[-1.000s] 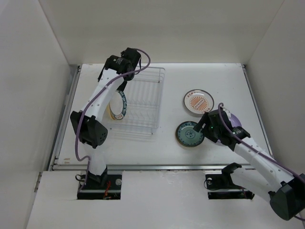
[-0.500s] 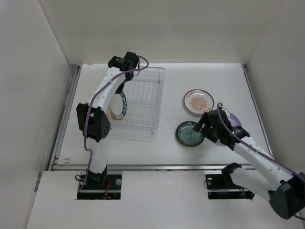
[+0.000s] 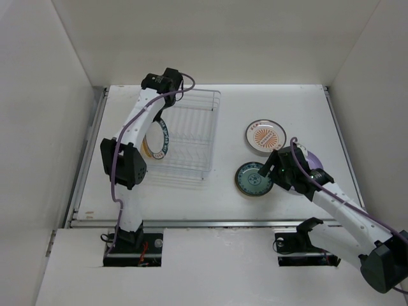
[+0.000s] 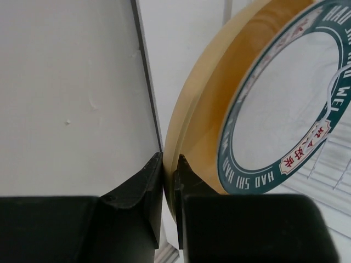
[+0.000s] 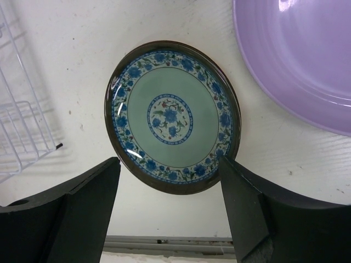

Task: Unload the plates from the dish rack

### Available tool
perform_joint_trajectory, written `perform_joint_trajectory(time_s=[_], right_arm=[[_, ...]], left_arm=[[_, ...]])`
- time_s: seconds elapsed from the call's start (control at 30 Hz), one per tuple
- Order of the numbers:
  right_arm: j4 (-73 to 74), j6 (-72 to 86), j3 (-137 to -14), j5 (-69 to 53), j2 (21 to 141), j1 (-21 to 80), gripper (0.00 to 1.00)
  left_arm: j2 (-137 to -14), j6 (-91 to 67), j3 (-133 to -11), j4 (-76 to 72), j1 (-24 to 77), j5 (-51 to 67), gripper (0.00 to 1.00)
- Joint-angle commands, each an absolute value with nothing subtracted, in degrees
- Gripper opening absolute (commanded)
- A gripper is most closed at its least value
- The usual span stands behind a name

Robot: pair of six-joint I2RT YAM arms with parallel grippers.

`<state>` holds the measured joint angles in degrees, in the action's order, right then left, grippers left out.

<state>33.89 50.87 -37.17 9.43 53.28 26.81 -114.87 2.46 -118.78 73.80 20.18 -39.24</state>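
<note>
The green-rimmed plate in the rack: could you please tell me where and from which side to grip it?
Probably its upper rim, pinched from above: the green-rimmed plate stands on edge in the dish rack, so the rim is its only exposed edge. The yellow plate crowds its back, where the left tool is shut on that plate.

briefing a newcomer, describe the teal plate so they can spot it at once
Right of the wire dish rack, the teal plate lies flat nearest the arms' bases, below the open right gripper. Unlike the lavender plate and the orange-marked plate beside it, it has a blue flower border round a green centre.
</note>
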Motion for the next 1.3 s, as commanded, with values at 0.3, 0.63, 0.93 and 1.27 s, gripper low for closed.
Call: perform_joint_trajectory(time_s=[0.3,0.63,0.93,1.27], right_arm=[[31.2,43.5,-43.8,7.1,52.6,26.8,0.78],[31.8,41.7,-46.5,6.3,53.3,26.8,0.78],[33.5,41.7,-46.0,7.6,51.1,26.8,0.78],[24.0,43.3,-42.8,-2.6,53.6,26.8,0.78]], left_arm=[[-102.0,13.9,-130.2,65.3,28.0,-61.7,0.00],[-103.7,2.6,-119.9,72.1,20.4,-45.0,0.00],[-103.8,-4.1,-114.3,72.1,15.9,-31.9,0.00],[-99.9,-7.2,-102.2,66.8,18.4,-36.2,0.00]])
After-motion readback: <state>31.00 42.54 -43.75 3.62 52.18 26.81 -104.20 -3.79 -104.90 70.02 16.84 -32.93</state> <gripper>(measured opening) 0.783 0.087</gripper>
